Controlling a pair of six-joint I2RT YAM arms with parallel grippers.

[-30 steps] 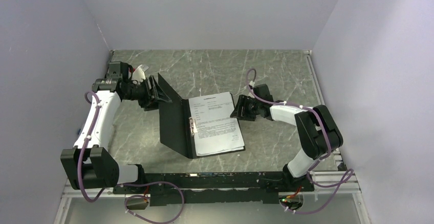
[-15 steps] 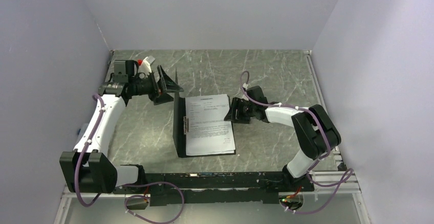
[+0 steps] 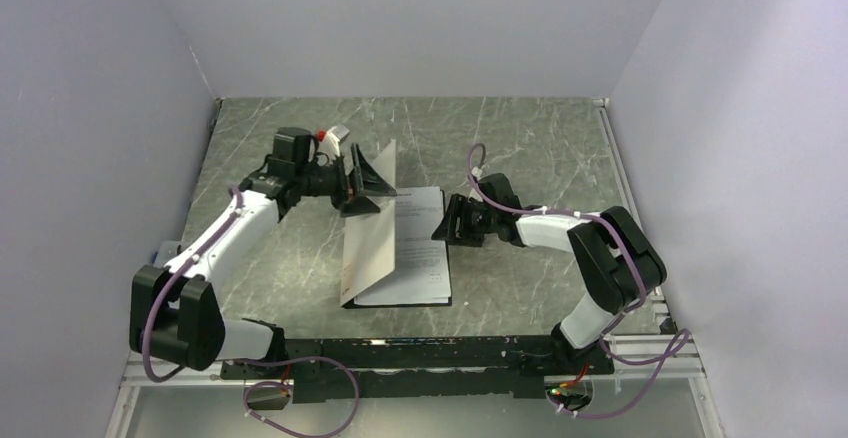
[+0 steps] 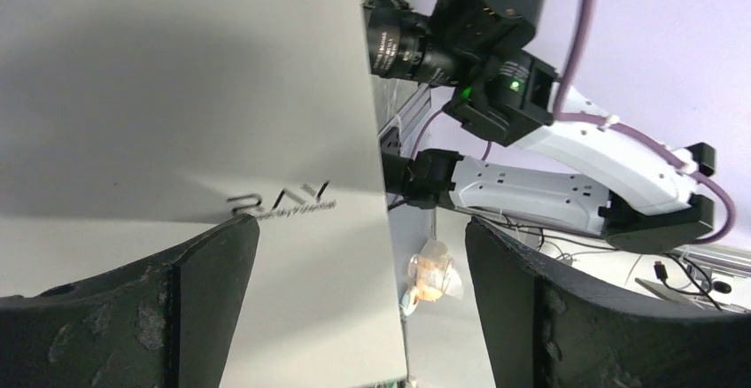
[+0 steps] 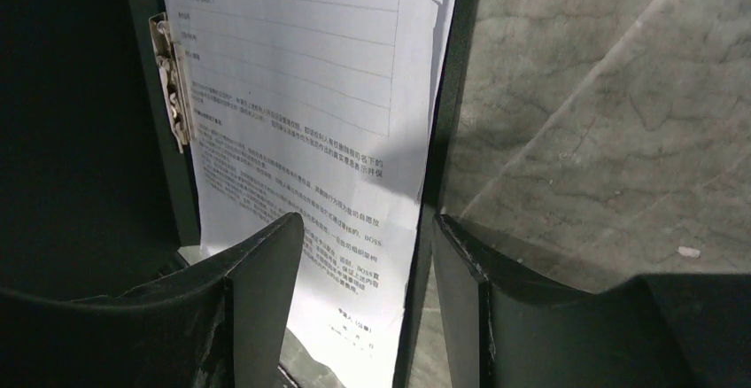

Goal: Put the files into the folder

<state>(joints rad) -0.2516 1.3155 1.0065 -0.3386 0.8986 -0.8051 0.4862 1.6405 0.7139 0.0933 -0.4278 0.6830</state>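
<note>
The folder (image 3: 370,233) lies mid-table, its silver-grey cover raised past upright and leaning right over the files (image 3: 425,248) on its black back. My left gripper (image 3: 372,178) is open at the cover's far top edge. In the left wrist view the cover (image 4: 177,96) with its logo fills the left, and its edge runs between the open gripper (image 4: 363,304). My right gripper (image 3: 447,226) is open at the folder's right side. The right wrist view shows it (image 5: 367,304) straddling the right edge of the printed files (image 5: 301,96). The metal clip (image 5: 173,82) sits at their left.
The grey marbled table (image 3: 540,138) is boxed in by pale walls on three sides. A black rail (image 3: 420,353) with the arm bases runs along the near edge. My right arm (image 4: 549,184) shows beyond the cover in the left wrist view.
My left gripper has swept right, swinging the cover from leaning to the left, through upright, to leaning over the sheets. The folder and my right gripper shifted slightly left.
</note>
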